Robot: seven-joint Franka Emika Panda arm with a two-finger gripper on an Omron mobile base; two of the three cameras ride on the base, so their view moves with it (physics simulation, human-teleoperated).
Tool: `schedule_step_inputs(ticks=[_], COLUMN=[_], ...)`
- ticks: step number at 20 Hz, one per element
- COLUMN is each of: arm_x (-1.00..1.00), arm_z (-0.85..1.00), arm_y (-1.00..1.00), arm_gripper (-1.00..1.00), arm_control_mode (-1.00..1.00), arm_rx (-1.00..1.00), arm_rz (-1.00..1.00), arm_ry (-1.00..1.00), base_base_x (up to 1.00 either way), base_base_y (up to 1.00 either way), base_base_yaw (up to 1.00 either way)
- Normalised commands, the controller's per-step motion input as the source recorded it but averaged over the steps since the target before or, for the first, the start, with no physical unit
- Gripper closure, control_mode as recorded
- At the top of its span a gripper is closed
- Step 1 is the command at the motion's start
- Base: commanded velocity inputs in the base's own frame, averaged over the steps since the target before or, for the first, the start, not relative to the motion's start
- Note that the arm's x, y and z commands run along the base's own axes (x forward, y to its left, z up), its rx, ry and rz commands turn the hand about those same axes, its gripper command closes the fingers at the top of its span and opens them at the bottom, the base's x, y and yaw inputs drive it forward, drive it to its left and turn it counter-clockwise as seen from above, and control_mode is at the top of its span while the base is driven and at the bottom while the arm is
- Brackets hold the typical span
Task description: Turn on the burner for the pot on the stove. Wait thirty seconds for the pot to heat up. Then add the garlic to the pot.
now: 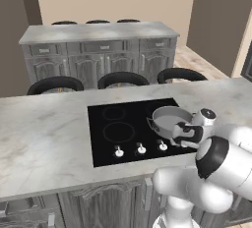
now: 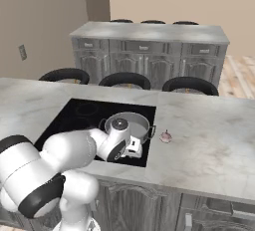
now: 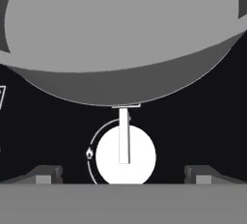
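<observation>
The grey pot (image 1: 169,118) (image 2: 130,124) stands on the right front ring of the black stove (image 1: 112,129) (image 2: 82,115). My gripper (image 1: 180,136) (image 2: 133,149) hangs low over the stove's front edge, just in front of the pot. In the hand view the gripper (image 3: 124,175) is open, and a white knob (image 3: 125,156) with an upright pointer sits between the fingertips (image 3: 47,174), touching neither. The pot (image 3: 120,35) looms right behind that knob. The small pinkish garlic (image 2: 166,136) lies on the counter to the right of the pot.
Three more white knobs (image 1: 141,148) line the stove's front edge to the left of my hand. Marble counter (image 1: 44,138) spreads to both sides. Black stools (image 1: 122,79) stand along the far edge, with a grey cabinet island (image 1: 98,50) behind them.
</observation>
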Motion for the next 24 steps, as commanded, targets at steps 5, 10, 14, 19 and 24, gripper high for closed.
schedule_step_inputs(ticks=[5, 10, 14, 19, 24], arm_x=[0.19, 0.09, 0.0, -0.17, -0.7], arm_z=[-0.21, -0.19, -0.53, -0.52, -0.58], arm_y=[0.0, 0.0, 0.07, 0.02, 0.27], arm_gripper=[-1.0, -1.0, 1.0, 1.0, 1.0], arm_control_mode=[-1.0, -1.0, -1.0, -1.0, -1.0], arm_rx=[0.0, 0.0, 0.0, 0.0, -0.02], arm_rz=[0.03, 0.05, 0.03, 0.0, 0.0], arm_ry=[0.0, 0.0, 0.0, 0.0, -0.07], base_base_x=[0.0, 0.0, 0.0, 0.0, 0.0], base_base_y=[0.0, 0.0, 0.0, 0.0, 0.0], base_base_yaw=[0.0, 0.0, 0.0, 0.0, 0.0])
